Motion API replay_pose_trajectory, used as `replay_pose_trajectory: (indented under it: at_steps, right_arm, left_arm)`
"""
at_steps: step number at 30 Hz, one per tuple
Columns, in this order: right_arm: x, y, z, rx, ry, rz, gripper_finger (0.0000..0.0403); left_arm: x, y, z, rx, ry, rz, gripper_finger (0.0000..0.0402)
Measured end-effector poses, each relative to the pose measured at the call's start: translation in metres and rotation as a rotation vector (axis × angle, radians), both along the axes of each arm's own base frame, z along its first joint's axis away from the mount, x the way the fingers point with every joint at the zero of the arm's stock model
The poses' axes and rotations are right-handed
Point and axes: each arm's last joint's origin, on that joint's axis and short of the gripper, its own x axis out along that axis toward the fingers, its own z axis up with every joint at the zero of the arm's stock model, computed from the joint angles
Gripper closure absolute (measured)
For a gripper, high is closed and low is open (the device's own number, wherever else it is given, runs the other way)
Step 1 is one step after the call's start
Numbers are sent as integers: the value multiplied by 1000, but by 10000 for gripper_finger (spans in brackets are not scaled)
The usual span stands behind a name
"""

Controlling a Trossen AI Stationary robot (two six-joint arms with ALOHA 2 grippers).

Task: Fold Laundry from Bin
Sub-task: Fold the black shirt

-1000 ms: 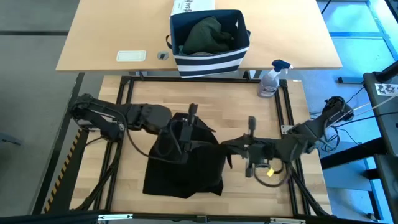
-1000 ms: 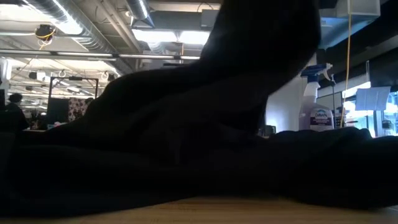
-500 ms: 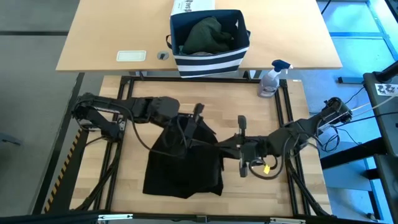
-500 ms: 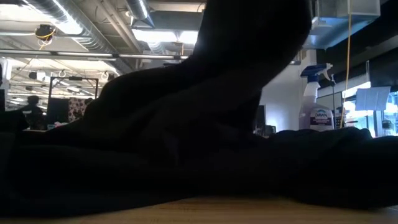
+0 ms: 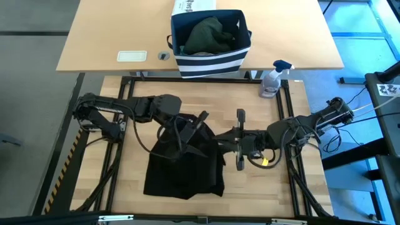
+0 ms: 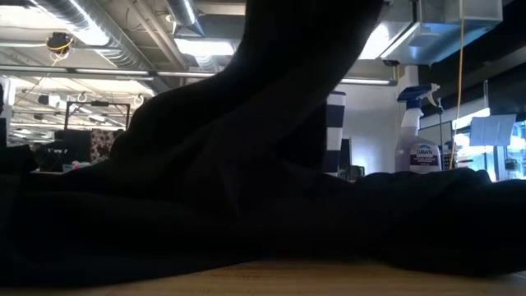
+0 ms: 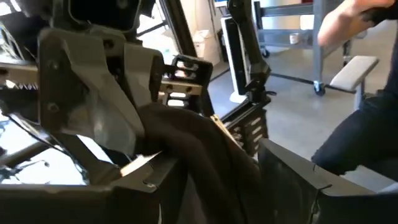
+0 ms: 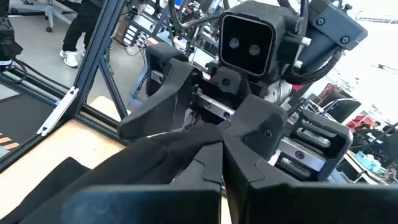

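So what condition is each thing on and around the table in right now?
Black garment: lying on the table, upper edge lifted.
Left end effector: half open around the black garment.
Right end effector: shut on the black garment.
Bin: upright, dark green laundry inside.
Spray bottle: standing upright.

A: How was the light from above?

B: Even and bright over the wooden worktop (image 5: 250, 106), with no hard shadows. The black garment (image 5: 184, 165) read as a flat dark patch with almost no fold detail.

A: And at table height?

B: Backlit. Ceiling strip lights (image 6: 209, 48) glared white, and the cloth was a near-black silhouette filling most of the frame. The spray bottle (image 6: 419, 136) stayed sharp.

A: The wrist cameras?

B: Daylight blew out part of the background in both. The left claw (image 7: 205, 186) was soft, too close for focus.
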Motion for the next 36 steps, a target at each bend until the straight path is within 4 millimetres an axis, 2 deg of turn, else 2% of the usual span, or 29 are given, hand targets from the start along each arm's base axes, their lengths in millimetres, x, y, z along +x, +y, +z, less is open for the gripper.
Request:
replay_pose_trajectory:
  at_steps: [4, 9, 10, 15, 18, 21, 27, 31, 36]
  right_arm:
    - [0, 0, 0, 1, -3, 2, 403]
    - [0, 1, 0, 0, -3, 4, 403]
    - [0, 0, 0, 0, -3, -2, 403]
    - [-3, 1, 2, -8, -3, -113, 393]
    - [-12, 6, 6, -24, 3, -171, 362]
    - [-23, 12, 10, -32, 5, -188, 309]
    - [-41, 22, 10, 2, 28, -255, 179]
    - [-44, 21, -9, 76, 149, -280, 122]
    - [-34, 17, -49, 154, 253, -333, 106]
  left_arm:
    - [1, 2, -1, 45, -9, 93, 260]
    - [1, 6, -4, 122, 2, 158, 376]
    - [1, 7, -5, 128, 5, 169, 387]
    - [-3, 9, -2, 164, 12, 250, 397]
    - [-15, 8, 5, 182, 13, 291, 399]
    - [-28, 8, 14, 188, -1, 318, 399]
    - [-52, 4, 31, 182, -42, 316, 400]
    - [-73, -1, 44, 174, -88, 305, 401]
    - [-96, -5, 58, 171, -138, 338, 401]
